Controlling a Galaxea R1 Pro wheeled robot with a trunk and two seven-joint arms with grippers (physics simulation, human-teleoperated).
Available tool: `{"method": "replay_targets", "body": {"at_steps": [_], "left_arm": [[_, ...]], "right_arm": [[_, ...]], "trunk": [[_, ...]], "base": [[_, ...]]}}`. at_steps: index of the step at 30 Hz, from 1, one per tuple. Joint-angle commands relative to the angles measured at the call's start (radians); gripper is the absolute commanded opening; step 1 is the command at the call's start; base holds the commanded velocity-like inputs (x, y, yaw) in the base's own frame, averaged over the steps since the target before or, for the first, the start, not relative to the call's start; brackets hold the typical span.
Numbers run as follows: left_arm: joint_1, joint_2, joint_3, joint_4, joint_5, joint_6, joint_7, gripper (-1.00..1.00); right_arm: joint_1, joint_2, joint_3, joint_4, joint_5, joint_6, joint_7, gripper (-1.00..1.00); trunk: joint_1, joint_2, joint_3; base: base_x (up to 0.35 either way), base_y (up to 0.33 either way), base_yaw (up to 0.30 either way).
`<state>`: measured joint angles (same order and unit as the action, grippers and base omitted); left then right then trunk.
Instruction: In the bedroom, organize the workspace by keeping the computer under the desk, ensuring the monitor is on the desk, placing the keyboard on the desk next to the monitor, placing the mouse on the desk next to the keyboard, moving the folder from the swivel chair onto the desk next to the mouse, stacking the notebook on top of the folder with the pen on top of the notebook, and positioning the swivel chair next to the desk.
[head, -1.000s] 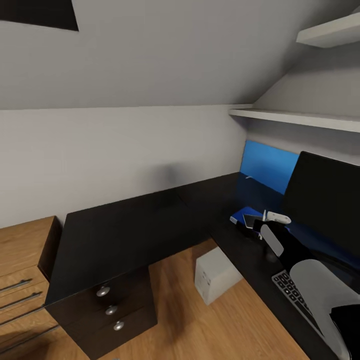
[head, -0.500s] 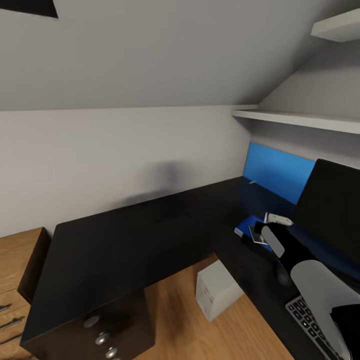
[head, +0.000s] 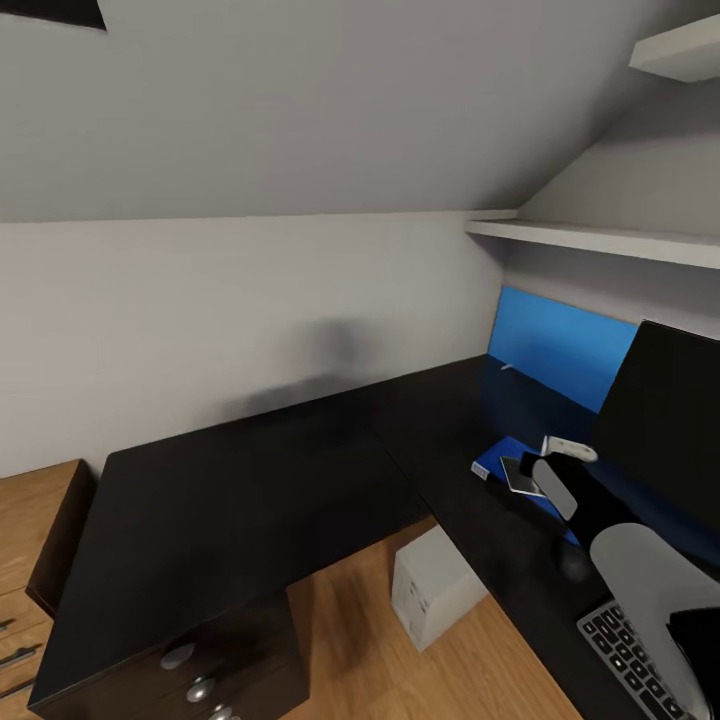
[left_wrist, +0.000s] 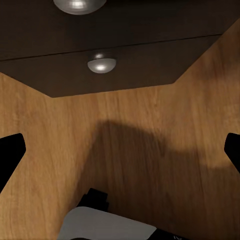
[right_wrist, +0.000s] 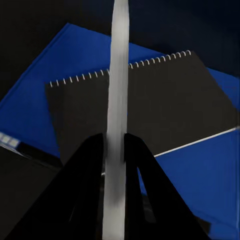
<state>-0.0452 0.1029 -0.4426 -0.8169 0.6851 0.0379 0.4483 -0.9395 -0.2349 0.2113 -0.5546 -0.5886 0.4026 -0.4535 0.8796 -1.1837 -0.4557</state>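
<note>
Right claw (right_wrist: 114, 150) has advanced, gripping pen (right_wrist: 118, 100) above notebook (right_wrist: 165, 110).

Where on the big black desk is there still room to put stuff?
The desk's left wing, between the grey wall and the drawers, looks bare. It is crowded at the right: the folder with the notebook on it, the monitor and the keyboard. The right pincer holds the pen above the notebook.
</note>
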Motion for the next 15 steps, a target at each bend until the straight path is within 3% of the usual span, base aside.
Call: {"method": "replay_targets", "body": {"at_steps": [1,8,15], "left_arm": [[-0.001,0.001,-0.005,-0.002,0.004,0.003,0.009,1.0],[-0.001,0.001,-0.005,-0.003,0.003,0.003,0.006,1.0],[-0.001,0.0,-0.004,-0.013,0.005,0.003,0.004,1.0]], "right_arm": [[-0.001,-0.006,0.008,0.001,-0.01,0.002,-0.007,-1.0],[-0.002,-0.025,0.008,0.017,-0.004,-0.011,-0.007,-1.0],[-0.002,-0.027,0.008,0.022,-0.002,-0.014,-0.007,-1.0]], "trunk": [[0.0,-0.001,-0.001],[0.0,-0.001,-0.001],[0.0,-0.001,-0.001]], "base": [[0.0,0.0,0.0],[0.0,0.0,0.0],[0.0,0.0,0.0]]}}
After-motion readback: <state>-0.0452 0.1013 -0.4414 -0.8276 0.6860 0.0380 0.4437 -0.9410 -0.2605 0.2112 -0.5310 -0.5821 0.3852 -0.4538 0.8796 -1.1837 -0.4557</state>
